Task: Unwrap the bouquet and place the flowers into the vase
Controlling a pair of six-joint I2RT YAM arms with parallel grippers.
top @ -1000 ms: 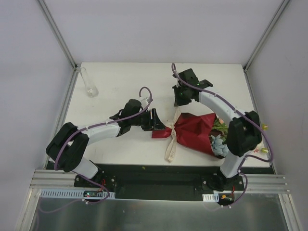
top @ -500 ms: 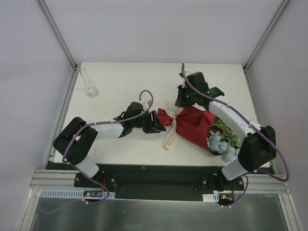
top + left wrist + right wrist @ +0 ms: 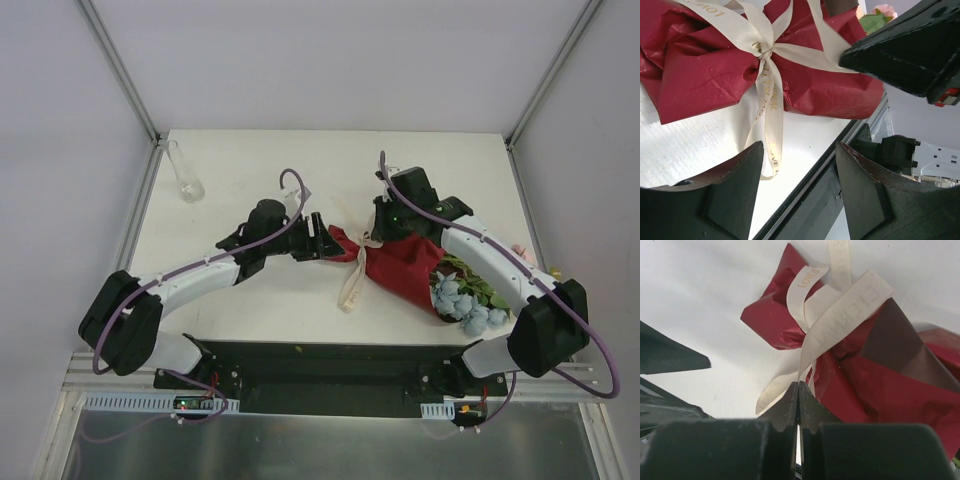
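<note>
Near the picture's middle, right claw (image 3: 798,386) pinches the ribbon (image 3: 840,315) on the bouquet (image 3: 405,265), left claw (image 3: 799,150) open; untying likely needs a pull.

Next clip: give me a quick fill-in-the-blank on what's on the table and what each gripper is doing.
The bouquet lies wrapped in dark ___ paper.
The right gripper has its jaws ___ on the cream ribbon.
The left gripper has its jaws ___, holding nothing.
The glass vase stands at the table's far ___ corner.
Missing words: red, shut, open, left.
</note>
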